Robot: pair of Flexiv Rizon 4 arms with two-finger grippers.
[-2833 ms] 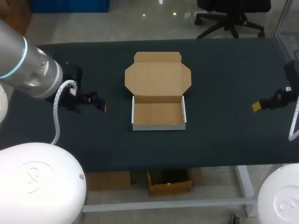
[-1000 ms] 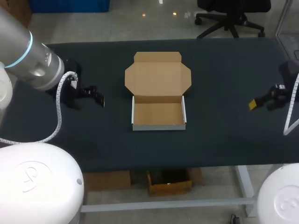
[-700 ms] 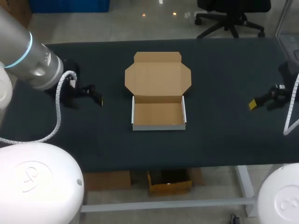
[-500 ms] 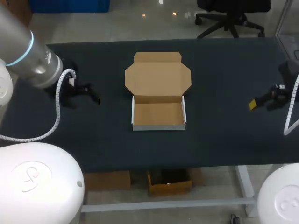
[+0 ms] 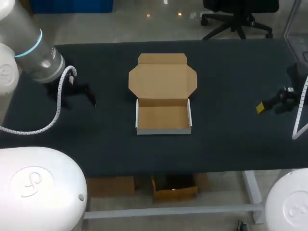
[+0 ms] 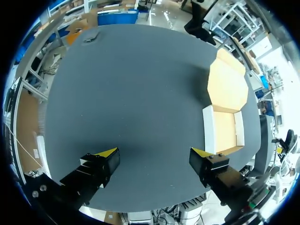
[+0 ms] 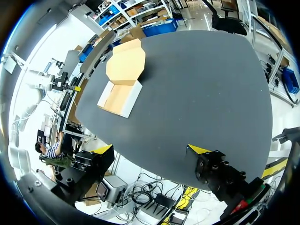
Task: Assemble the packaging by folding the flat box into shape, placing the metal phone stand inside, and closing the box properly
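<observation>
Surface: a dark, matte surface (image 5: 231, 144) with one cardboard box on it and an arm over each end.
Box: the box (image 5: 163, 94) sits halfway between the left and right edges, nearer the far edge than the near one, well apart from both hands.
Tray: the folded tray (image 5: 163, 119) is the part nearest the near edge. Its walls stand upright, white outside and brown inside, and its brown floor is fully in view.
Lid: the lid (image 5: 162, 79) is hinged at the tray's far wall and lies open toward the far edge, brown side up, with a tuck flap at its far end and angled ears at its sides.
Left arm: the silver left arm (image 5: 33, 48) comes in over the far left corner, with a white coiled cable (image 5: 58, 103) hanging from it.
Left hand: the left hand (image 5: 91, 97) hangs over the surface near the left edge, level with the lid.
Left hand state: in the left wrist view the left hand (image 6: 153, 153) has its fingers spread wide, gripping nothing, with only dark surface between them. The box (image 6: 225, 108) lies ahead and off to one side.
Right hand: the right hand (image 5: 263, 108) is over the surface near the right edge, level with the tray, its yellow tip toward the box.
Right hand state: in the right wrist view the right hand (image 7: 150, 150) is likewise spread apart and holds nothing. The box (image 7: 121, 79) is far ahead across the surface.
</observation>
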